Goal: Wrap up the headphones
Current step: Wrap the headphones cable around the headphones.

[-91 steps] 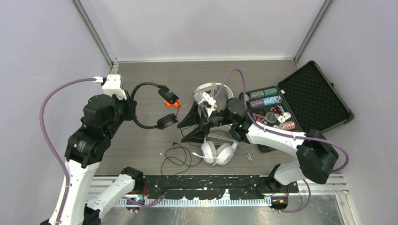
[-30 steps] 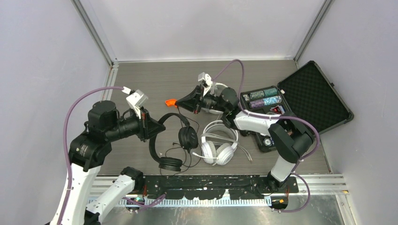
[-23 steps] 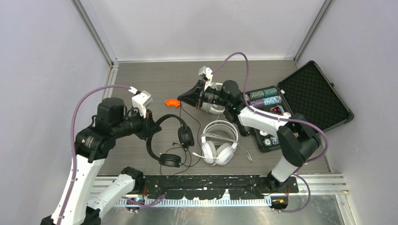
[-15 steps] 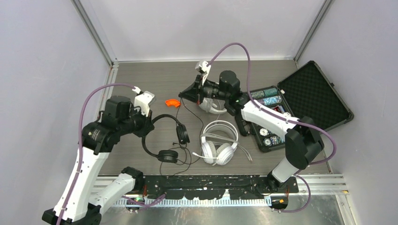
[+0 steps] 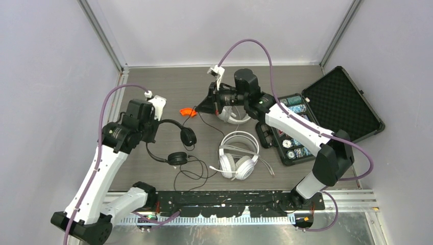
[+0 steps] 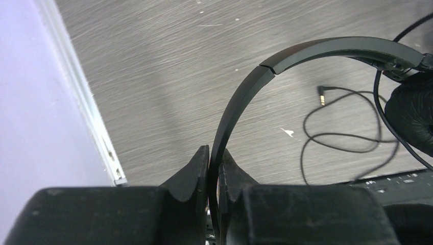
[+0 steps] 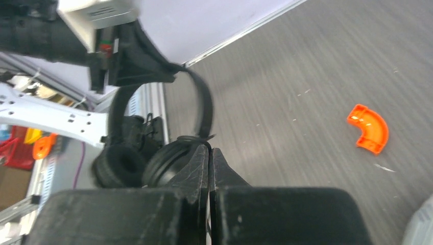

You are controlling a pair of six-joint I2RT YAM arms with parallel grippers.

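Observation:
The black headphones (image 5: 176, 145) hang over the table's left half, and my left gripper (image 5: 153, 131) is shut on their headband (image 6: 306, 51). In the left wrist view the band runs between the jaws (image 6: 214, 155), with one ear cup (image 6: 411, 117) at the right. My right gripper (image 5: 200, 108) is shut on their thin black cord (image 7: 210, 148), behind the cups (image 7: 153, 161). The cord's loose end with its plug (image 6: 322, 95) lies in loops on the table. One white pair (image 5: 238, 161) lies in the middle. Another white pair (image 5: 232, 116) is partly hidden under my right arm.
An open black case (image 5: 341, 99) with chips (image 5: 288, 104) stands at the right. A small orange piece (image 5: 188, 112) (image 7: 368, 127) lies just left of my right gripper. The left wall rail (image 6: 87, 102) runs close beside my left gripper.
My left gripper has lowered the black headphones. My right arm has swung back, now pinching the cord.

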